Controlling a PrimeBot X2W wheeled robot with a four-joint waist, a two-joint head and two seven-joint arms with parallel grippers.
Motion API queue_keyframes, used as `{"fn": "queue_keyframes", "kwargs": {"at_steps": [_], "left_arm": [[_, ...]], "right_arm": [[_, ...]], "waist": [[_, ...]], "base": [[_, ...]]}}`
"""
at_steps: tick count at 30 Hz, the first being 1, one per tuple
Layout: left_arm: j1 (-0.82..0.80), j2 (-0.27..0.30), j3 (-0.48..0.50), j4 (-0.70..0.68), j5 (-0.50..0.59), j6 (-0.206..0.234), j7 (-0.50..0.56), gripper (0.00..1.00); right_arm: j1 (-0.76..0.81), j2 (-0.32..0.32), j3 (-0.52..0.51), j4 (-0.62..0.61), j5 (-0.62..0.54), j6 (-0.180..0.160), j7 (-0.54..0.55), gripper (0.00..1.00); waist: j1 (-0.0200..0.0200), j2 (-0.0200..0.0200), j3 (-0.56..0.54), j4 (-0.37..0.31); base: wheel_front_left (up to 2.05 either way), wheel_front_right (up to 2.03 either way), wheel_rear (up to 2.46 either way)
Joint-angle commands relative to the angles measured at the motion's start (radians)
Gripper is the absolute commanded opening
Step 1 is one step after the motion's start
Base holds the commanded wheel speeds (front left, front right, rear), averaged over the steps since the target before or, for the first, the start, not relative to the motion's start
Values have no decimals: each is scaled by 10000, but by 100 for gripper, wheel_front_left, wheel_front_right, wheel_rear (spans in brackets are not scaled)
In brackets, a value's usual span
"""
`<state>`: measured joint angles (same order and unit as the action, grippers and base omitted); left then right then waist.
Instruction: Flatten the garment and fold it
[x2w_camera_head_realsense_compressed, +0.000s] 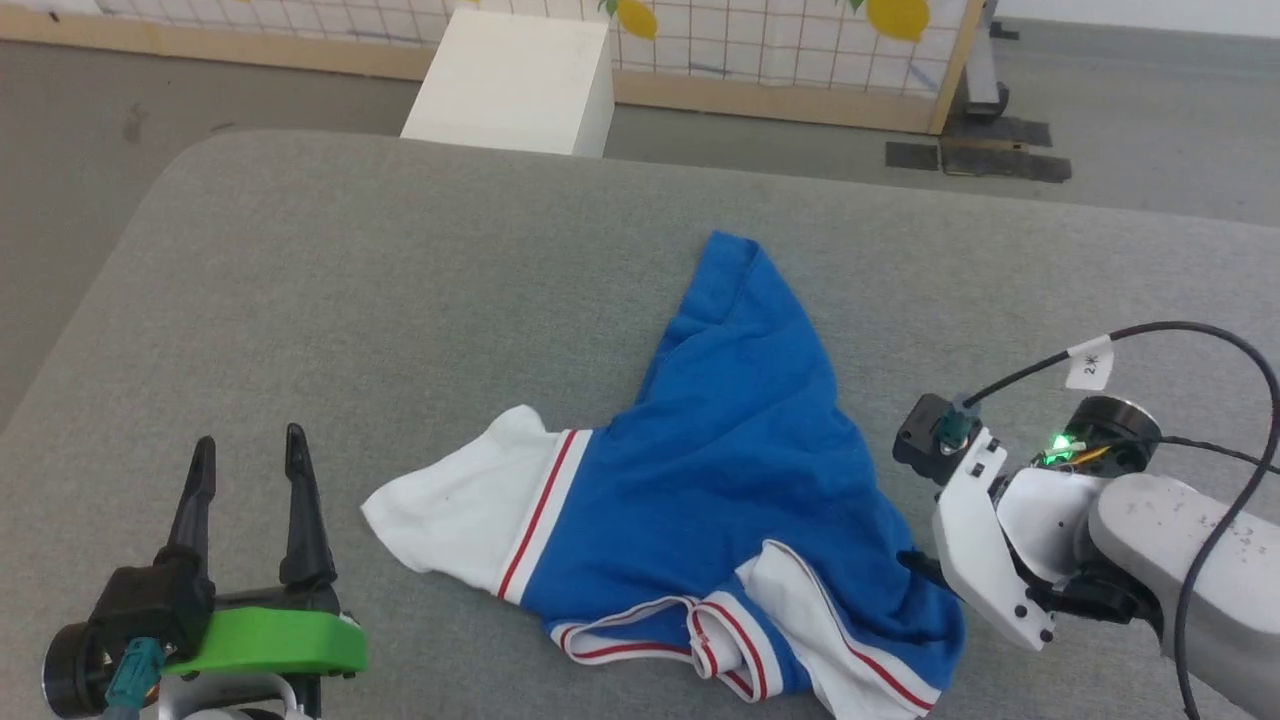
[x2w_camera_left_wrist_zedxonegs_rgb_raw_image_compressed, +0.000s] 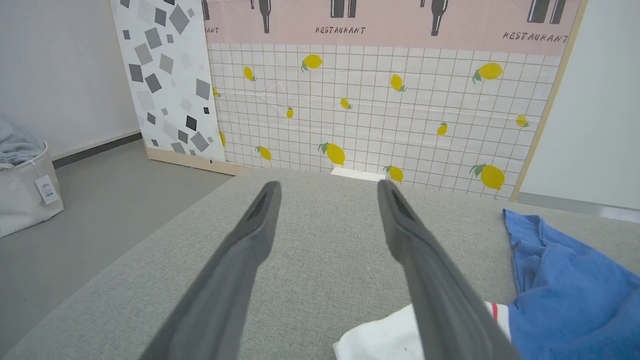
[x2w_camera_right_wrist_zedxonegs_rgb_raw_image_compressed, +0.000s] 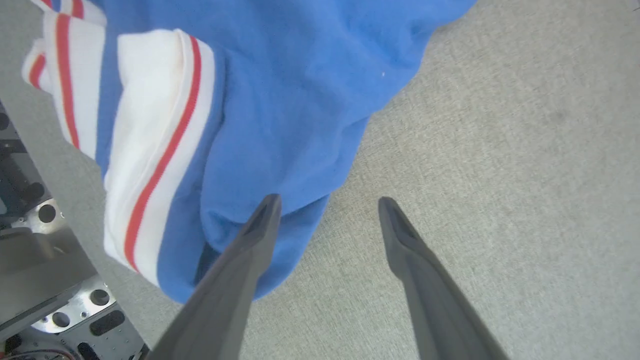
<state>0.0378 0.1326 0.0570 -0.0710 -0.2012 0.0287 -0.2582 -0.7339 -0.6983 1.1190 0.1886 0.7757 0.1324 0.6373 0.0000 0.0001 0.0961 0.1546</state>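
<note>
The garment (x2w_camera_head_realsense_compressed: 730, 450) lies crumpled on the grey table (x2w_camera_head_realsense_compressed: 400, 300): royal-blue body, a white sleeve (x2w_camera_head_realsense_compressed: 455, 515) with red-and-white trim spread to the left, striped folds bunched at the near edge. My left gripper (x2w_camera_head_realsense_compressed: 250, 445) stands open to the left of the sleeve, apart from it, with nothing between its fingers. In the left wrist view the garment (x2w_camera_left_wrist_zedxonegs_rgb_raw_image_compressed: 565, 290) lies to the right of the left gripper (x2w_camera_left_wrist_zedxonegs_rgb_raw_image_compressed: 328, 185). My right gripper (x2w_camera_right_wrist_zedxonegs_rgb_raw_image_compressed: 330, 202) is open at the garment's (x2w_camera_right_wrist_zedxonegs_rgb_raw_image_compressed: 260, 100) right edge; one finger (x2w_camera_right_wrist_zedxonegs_rgb_raw_image_compressed: 240, 265) overlaps the blue hem, the other is over bare table.
A white box (x2w_camera_head_realsense_compressed: 520, 80) stands beyond the table's far edge, before a lemon-patterned panel (x2w_camera_left_wrist_zedxonegs_rgb_raw_image_compressed: 375, 110). A pale basket (x2w_camera_left_wrist_zedxonegs_rgb_raw_image_compressed: 20, 190) with cloth sits on the floor to the left. Part of the robot's metal base (x2w_camera_right_wrist_zedxonegs_rgb_raw_image_compressed: 45, 280) shows beside the table's near edge.
</note>
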Motion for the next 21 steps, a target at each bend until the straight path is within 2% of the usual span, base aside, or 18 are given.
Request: {"fn": "queue_keyframes", "kwargs": {"at_steps": [1,5,12,13,14,15,21], "left_arm": [[-171,-170,158,58,201,-216,-35,100],[-377,-524,437,201,515,-655,-35,100],[-587,-760,609,366,820,-987,-35,100],[-583,-774,635,381,852,-1012,-35,100],[-568,-783,661,395,878,-1026,-35,100],[-542,-792,696,408,907,-1041,-35,100],[-425,-816,815,429,1030,-1090,-35,100]], "right_arm": [[-262,90,238,246,288,-17,46,100],[-461,537,878,1179,779,-17,-201,100],[-45,1262,1511,2245,1081,-17,-545,100],[-33,1279,1544,2284,1011,-17,-629,54],[-64,1276,1562,2294,924,-17,-761,18],[-158,1243,1575,2299,785,-17,-997,0],[-1200,788,1540,2086,738,-17,-2393,0]], "waist": [[0,-1,210,206],[0,-1,425,383],[0,-1,582,556],[0,-1,575,550],[0,-1,563,527],[0,-1,538,491],[0,-1,381,328]], "base": [[0,0,0],[0,0,0],[0,0,0],[0,0,0],[0,0,0],[0,0,0],[0,0,0]]}}
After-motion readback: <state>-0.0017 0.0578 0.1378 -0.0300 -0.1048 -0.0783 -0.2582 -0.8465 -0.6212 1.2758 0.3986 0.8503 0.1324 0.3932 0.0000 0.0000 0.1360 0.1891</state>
